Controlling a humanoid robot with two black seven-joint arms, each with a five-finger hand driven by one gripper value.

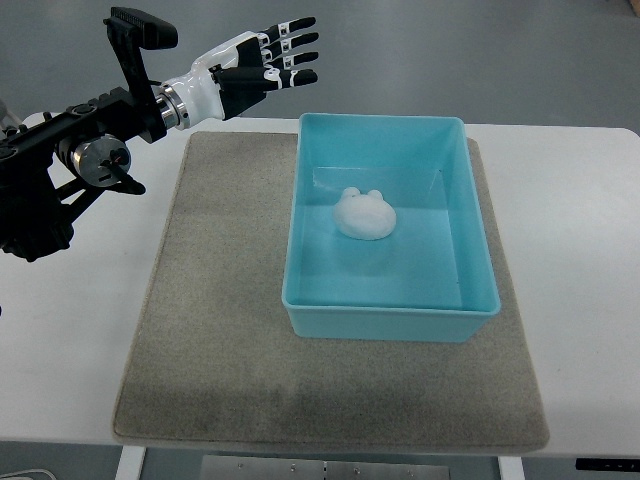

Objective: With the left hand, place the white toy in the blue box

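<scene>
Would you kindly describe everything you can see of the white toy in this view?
The white toy is a small, rounded, soft-looking lump with two little ear-like bumps on its far edge; finer features are too small to tell. It lies on the floor of the blue box, roughly central and slightly toward the far-left side, clear of all four walls. Nothing grips it: the left hand is open above the table beyond the box's far-left corner, well apart from it.
</scene>
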